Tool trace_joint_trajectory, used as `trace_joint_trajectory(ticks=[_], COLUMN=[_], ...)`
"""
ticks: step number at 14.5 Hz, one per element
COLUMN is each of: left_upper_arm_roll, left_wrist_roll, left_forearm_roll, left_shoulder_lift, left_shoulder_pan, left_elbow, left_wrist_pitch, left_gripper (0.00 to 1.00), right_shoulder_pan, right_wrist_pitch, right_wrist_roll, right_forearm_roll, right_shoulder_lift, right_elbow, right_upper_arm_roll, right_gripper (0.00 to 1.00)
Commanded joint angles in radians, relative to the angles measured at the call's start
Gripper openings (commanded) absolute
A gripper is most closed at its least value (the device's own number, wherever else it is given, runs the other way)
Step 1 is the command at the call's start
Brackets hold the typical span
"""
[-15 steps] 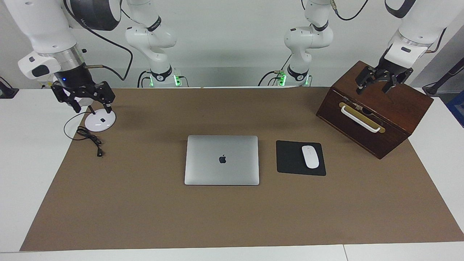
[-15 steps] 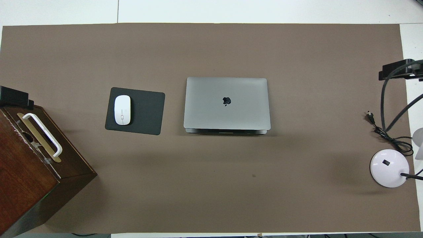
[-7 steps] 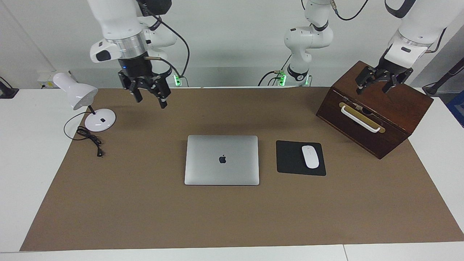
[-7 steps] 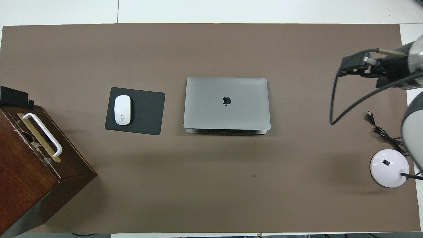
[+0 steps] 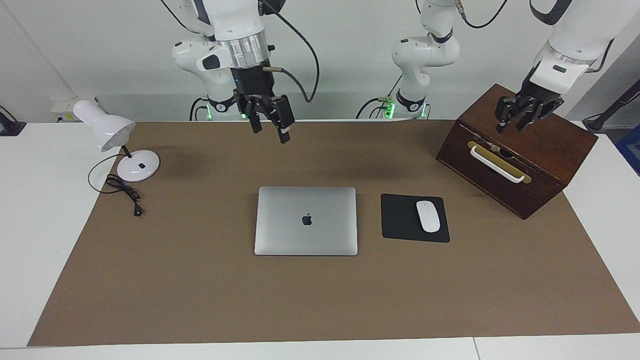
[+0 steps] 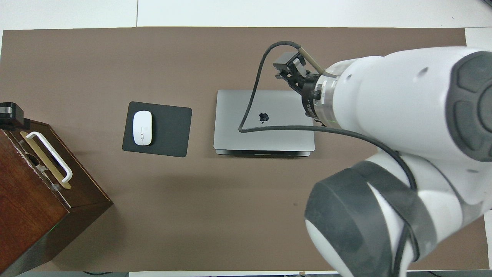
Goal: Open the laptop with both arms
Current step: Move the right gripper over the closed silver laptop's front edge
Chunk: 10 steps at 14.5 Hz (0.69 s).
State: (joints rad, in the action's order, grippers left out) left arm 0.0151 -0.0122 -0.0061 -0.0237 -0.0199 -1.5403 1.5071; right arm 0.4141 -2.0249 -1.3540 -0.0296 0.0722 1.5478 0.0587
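Closed laptop (image 5: 306,221) lying flat at the middle of a brown mat (image 5: 200,290) on the white counter (image 5: 30,200), lid down and logo up; the task has not visibly begun. Nearer to the robots than the laptop, toward the left arm's end, stands a wooden box (image 5: 550,150) with a white handle; the left hand (image 5: 514,124) hangs over its top, partly open, and whether it is closing cannot be told. Also nearer than the laptop, toward the right arm's end, stands a white desk lamp (image 5: 134,167) with its cord. The right hand (image 5: 270,132) hangs high over the mat, spread and holding nothing, well apart from the lid. Just beside the laptop, toward the left arm's end, lies a black mouse pad (image 5: 400,220) carrying a white mouse (image 5: 428,216). Probable hazards: the lid seam, judged to face the robots, is thin, so a fingertip may miss it and push the whole laptop along the mat; a lift made before the other hand steadies the base may raise the base too; the left hand's path from the box crosses the mouse; the right arm's slack cable (image 6: 250,111) may drag on the lid.
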Motion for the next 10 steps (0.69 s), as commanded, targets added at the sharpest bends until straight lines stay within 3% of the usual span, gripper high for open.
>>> trace_joint_trajectory(ticks=[1, 5, 10], left_upper_arm_roll=[-0.009, -0.017, -0.020], left_wrist_roll=[-0.015, -0.022, -0.023], left_forearm_roll=[0.005, 0.005, -0.018], left_shoulder_lift=[-0.025, -0.025, -0.050], left_shoulder_pan=[0.005, 0.003, -0.018], left_elbow=[-0.029, -0.038, -0.110], left_wrist_pitch=[0.022, 0.053, 0.191], left_gripper=[0.00, 0.00, 0.00], right_shoulder_pan=[0.009, 0.040, 0.042], right_wrist_pitch=[-0.110, -0.254, -0.429], right_wrist_roll=[-0.144, -0.256, -0.296], right_forearm_roll=[-0.004, -0.004, -0.001], right_shoulder_lift=[0.029, 0.044, 0.064], right_elbow=[0.011, 0.077, 0.164], right_upper_arm_roll=[-0.005, -0.003, -0.002], right_gripper=[1.00, 1.00, 1.00])
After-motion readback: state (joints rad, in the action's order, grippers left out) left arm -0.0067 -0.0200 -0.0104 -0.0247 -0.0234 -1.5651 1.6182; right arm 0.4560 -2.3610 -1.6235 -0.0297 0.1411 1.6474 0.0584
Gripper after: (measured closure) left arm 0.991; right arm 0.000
